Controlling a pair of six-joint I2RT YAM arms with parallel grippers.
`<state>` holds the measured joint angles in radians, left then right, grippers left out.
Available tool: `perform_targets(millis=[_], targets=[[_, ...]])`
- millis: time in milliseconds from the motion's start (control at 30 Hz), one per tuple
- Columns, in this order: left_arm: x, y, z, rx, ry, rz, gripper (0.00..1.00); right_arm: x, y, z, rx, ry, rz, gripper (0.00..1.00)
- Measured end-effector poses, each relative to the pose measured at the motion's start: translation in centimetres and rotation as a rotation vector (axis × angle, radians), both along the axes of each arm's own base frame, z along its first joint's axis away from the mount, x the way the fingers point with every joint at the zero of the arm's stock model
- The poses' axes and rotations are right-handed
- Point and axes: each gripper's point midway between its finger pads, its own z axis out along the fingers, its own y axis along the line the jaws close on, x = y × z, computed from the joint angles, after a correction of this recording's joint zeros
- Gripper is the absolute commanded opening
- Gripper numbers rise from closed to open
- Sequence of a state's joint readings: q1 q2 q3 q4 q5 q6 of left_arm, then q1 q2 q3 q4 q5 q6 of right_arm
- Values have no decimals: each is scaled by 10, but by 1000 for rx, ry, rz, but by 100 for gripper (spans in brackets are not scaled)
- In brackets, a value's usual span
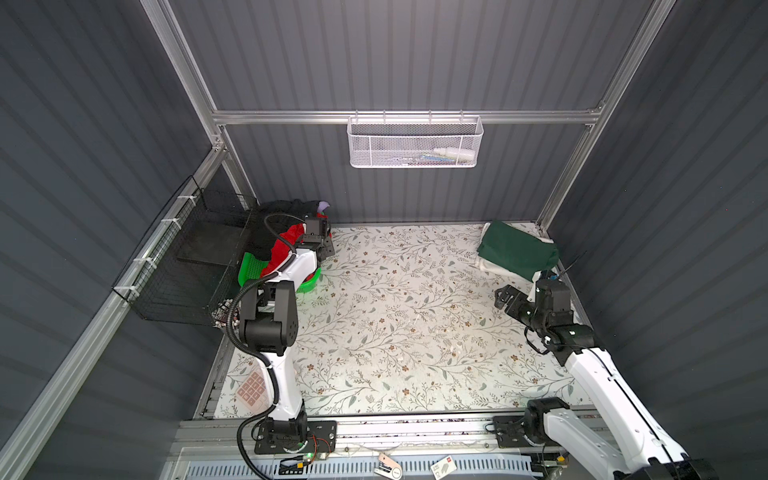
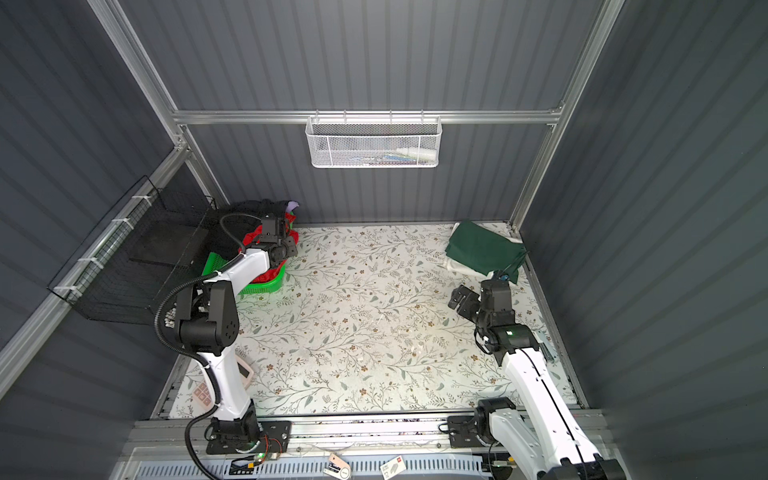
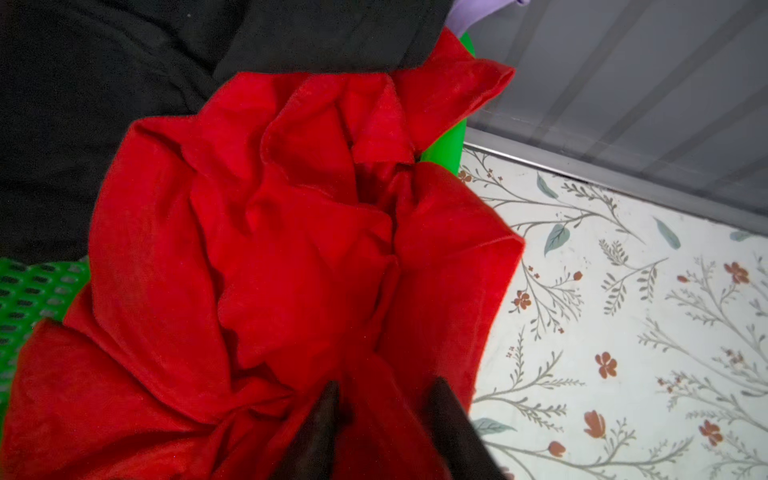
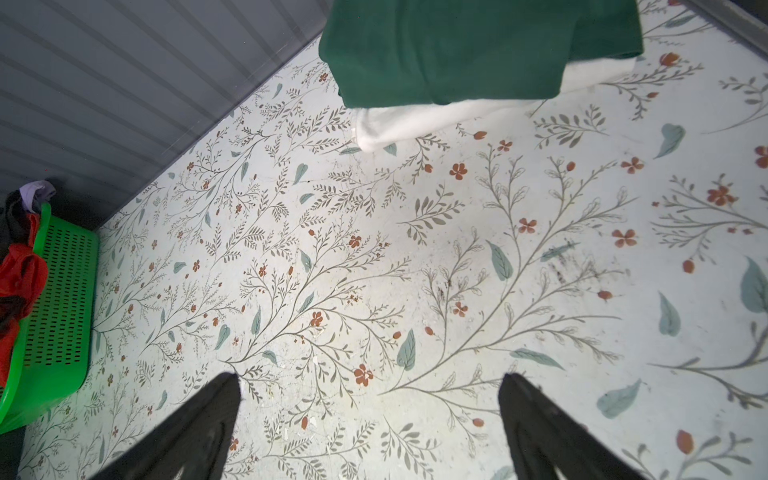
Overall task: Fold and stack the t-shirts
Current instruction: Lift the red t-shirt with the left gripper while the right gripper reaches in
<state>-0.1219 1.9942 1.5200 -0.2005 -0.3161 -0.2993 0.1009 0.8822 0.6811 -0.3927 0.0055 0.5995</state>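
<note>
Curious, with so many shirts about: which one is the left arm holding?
The red shirt, crumpled in the green basket: a fold sits pinched between the left jaws. The black shirt beside it lies outside them.

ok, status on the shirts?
Left gripper pinching red shirt in green basket. Right gripper open, over bare table. Green shirt folded on white shirt, back corner. Black shirt overlaps red shirt; may drag.
</note>
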Motion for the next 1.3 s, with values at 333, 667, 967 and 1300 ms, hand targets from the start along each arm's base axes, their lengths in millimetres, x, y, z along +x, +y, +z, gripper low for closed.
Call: perform_targets(millis=[333,667,967,1300], targets=[[-5,8,28,40,-34,23,0,-1,2,3,26,-8,-6,99],[-39,3,190,17,-345,2,0,6,9,3,67,-13,9,99],[-67,-121,274,-100,-508,-410,0,11,13,0,90,-6,21,99],[-144,-271,338,-308,-626,-950,35,15,14,6,95,-32,22,99]])
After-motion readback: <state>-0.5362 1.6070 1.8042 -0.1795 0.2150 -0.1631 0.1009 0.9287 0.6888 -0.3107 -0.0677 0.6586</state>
